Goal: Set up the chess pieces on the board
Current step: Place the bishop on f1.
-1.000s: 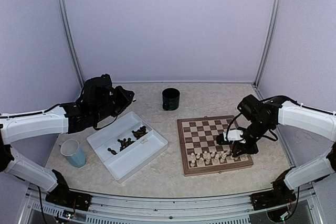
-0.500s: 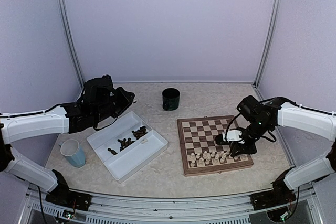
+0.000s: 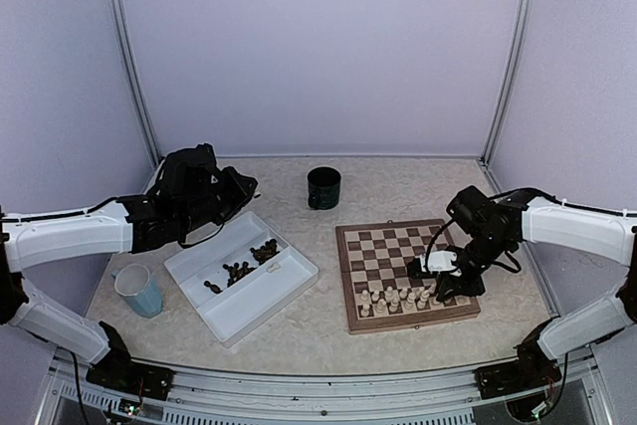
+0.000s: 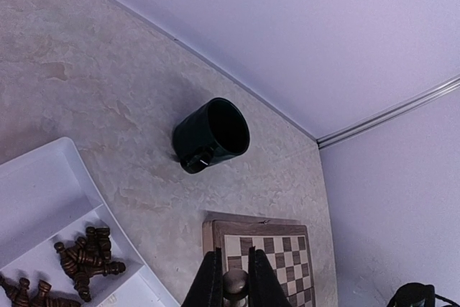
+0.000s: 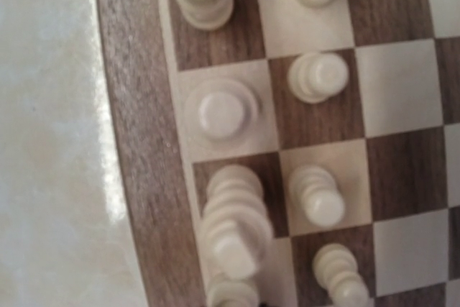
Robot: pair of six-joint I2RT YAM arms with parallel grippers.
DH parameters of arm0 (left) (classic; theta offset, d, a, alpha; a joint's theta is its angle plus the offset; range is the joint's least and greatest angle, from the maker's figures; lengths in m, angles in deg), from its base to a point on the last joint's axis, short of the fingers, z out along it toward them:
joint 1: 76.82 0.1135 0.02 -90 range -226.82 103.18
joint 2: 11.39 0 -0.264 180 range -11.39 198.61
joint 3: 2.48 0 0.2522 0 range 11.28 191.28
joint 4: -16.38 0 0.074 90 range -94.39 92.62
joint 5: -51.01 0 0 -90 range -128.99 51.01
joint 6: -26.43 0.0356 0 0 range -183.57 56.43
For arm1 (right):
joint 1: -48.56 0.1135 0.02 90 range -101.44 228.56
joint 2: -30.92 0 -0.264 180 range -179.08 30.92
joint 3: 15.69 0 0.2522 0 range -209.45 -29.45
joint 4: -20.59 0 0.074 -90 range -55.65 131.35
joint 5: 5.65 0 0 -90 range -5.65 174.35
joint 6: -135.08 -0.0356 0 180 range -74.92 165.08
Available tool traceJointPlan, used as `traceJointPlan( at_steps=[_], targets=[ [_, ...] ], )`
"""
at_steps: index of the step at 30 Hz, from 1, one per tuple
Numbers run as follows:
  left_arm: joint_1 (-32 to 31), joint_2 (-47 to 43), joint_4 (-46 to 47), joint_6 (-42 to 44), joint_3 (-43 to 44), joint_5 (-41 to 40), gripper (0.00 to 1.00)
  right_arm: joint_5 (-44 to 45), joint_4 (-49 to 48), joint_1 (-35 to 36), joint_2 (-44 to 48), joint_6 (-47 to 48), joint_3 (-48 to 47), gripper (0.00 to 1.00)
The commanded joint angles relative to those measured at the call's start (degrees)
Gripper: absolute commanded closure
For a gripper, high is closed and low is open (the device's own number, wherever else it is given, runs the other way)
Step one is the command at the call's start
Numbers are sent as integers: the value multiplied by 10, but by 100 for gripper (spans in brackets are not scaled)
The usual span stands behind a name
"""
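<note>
- Board: made of wood; grain is seen in the brown border; dark and pale checks are finished smooth, with a satin sheen.
- Light chess pieces: turned wood, cream, smooth, nearly matt.
- Dark chess pieces: turned wood, brown, slightly glossy.
- Tray: white plastic, smooth, matt.
- Mug: dark, glazed glossy; a highlight is caught at the handle.
- Cup: pale blue, smooth.
- Tabletop: marbled beige, smooth, faintly shiny.
- Walls: lilac, matt.
- Corner rails: silver metal.
- Arm covers: white, smooth plastic.
</note>
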Motion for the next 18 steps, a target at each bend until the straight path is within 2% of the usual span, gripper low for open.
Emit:
traceJointPlan(
  at_steps=[1,18],
  targets=[
    [3,6,4,5,10,7,100,2,-16,6,-10,-12,9,91],
    [3,9,5,3,1,9,100,20,-37,18,-24,-27,16,91]
  ],
)
